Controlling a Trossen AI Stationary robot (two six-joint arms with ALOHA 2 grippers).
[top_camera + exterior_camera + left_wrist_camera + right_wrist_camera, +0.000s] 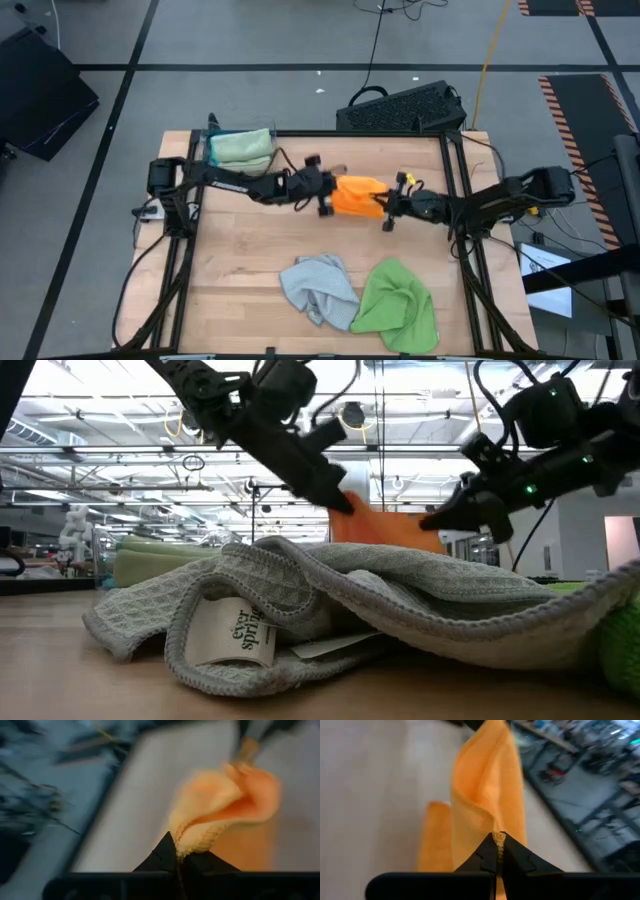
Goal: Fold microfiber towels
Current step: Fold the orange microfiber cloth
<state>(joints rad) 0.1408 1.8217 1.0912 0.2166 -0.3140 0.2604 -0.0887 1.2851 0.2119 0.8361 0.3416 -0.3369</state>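
An orange towel (358,196) hangs stretched above the middle of the wooden surface (240,270), held at both ends. The left claw (327,199) is pinched tight on one edge, and the right claw (385,208) is pinched tight on the opposite edge. Nearer the front edge lie a crumpled grey towel (318,287) and, touching it, a bright green towel (397,303). Pale green towels (241,147) sit stacked at the far left corner. A black case (400,107) lies on the floor beyond the surface.
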